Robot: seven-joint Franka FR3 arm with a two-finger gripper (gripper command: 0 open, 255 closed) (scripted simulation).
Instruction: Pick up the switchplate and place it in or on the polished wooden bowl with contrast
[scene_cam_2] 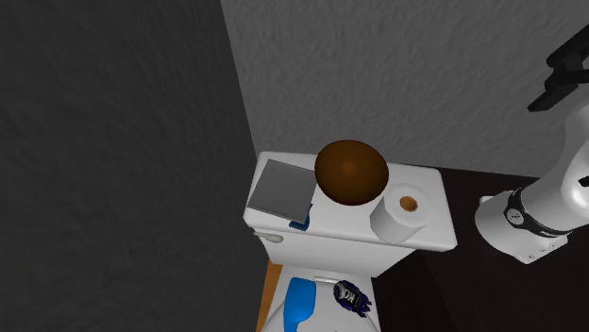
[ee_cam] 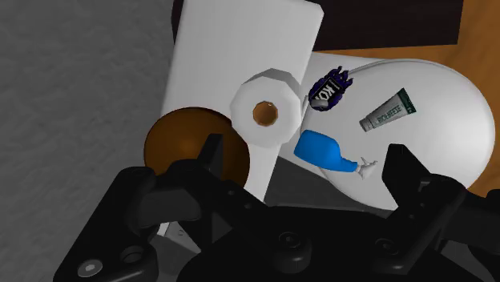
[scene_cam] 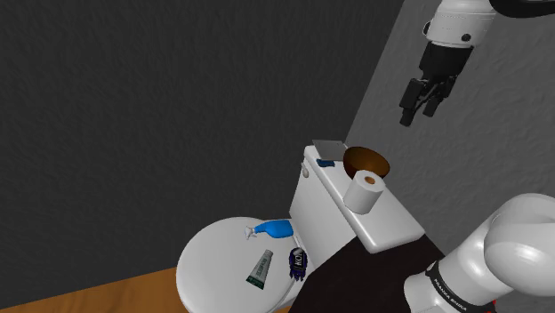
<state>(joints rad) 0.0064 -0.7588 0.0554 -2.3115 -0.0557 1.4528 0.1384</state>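
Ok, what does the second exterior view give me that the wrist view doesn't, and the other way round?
Second exterior, not wrist: the grey switchplate lying flat on the tank lid beside the brown bowl. Wrist, not second exterior: the tube on the toilet's closed lid. Both: bowl, paper roll, blue bottle, dark packet.

Open air lies above the brown bowl (scene_cam_2: 350, 172); a paper roll (scene_cam_2: 406, 215) stands just beside it.
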